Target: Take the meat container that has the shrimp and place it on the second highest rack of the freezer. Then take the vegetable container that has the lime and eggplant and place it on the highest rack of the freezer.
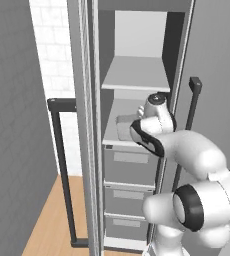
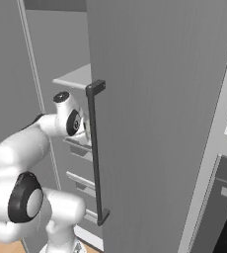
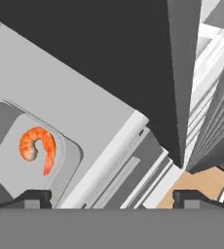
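Observation:
The meat container [image 3: 69, 163] is a pale grey tray with the orange-pink shrimp [image 3: 36, 145] curled inside it. It rests flat on the second highest rack [image 3: 60, 82] of the freezer [image 1: 137, 30]. From the left base view the same container [image 1: 124, 127] sits on that lower board, beside the arm's wrist [image 1: 156, 107]. My gripper [image 3: 114, 197] hovers over the tray's near side, open, its fingertips [image 3: 37, 197] wide apart and holding nothing. The highest rack [image 1: 134, 75] above is bare. The vegetable container with the lime and eggplant is out of view.
The freezer door [image 2: 160, 123] stands open to the arm's right, with its dark bar handle [image 2: 96, 153] close to the wrist. Grey drawer fronts [image 1: 128, 165] sit under the lower board. A second dark handle [image 1: 63, 170] and wooden floor [image 1: 52, 220] lie left.

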